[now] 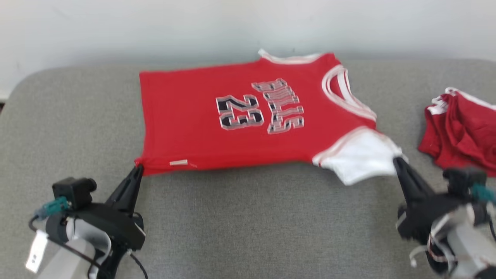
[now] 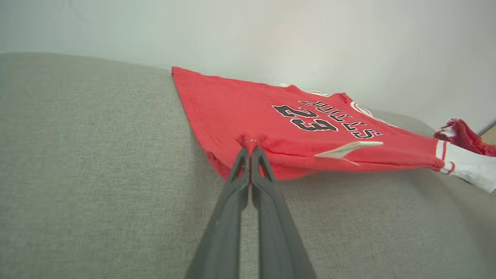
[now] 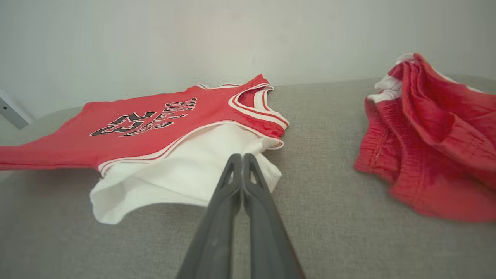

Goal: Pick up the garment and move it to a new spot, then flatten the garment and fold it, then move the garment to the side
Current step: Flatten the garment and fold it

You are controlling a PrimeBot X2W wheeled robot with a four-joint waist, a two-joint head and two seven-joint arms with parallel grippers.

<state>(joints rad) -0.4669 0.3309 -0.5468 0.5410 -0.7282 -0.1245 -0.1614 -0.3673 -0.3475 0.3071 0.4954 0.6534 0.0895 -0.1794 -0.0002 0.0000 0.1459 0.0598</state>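
Left hand (image 1: 138, 167) is pinched fully closed on the red jersey (image 1: 193, 116), its two dark fingers pressed together on the hem corner nearest the robot, where the left wrist view shows the cloth bunched into a small pucker at the tips (image 2: 251, 149). Right hand (image 1: 396, 159) is likewise closed tight, its tips meeting on the white sleeve (image 1: 360, 155) at the jersey's other near corner; in the right wrist view the sleeve (image 3: 174, 174) is drawn up to the fingertips (image 3: 242, 155).

Between the two hands the jersey's near edge is pulled fairly straight and raised a little off the grey fabric-covered counter (image 1: 248, 217), with shadow under it, while the jersey's far edge lies on the counter close to the pale wall. The printed number and lettering face up. A small white tag (image 1: 178, 162) sticks out of the near edge, just beside the left hand. Crumpled red shorts (image 1: 465, 131) lie on the counter apart from the jersey, beyond its collar end.
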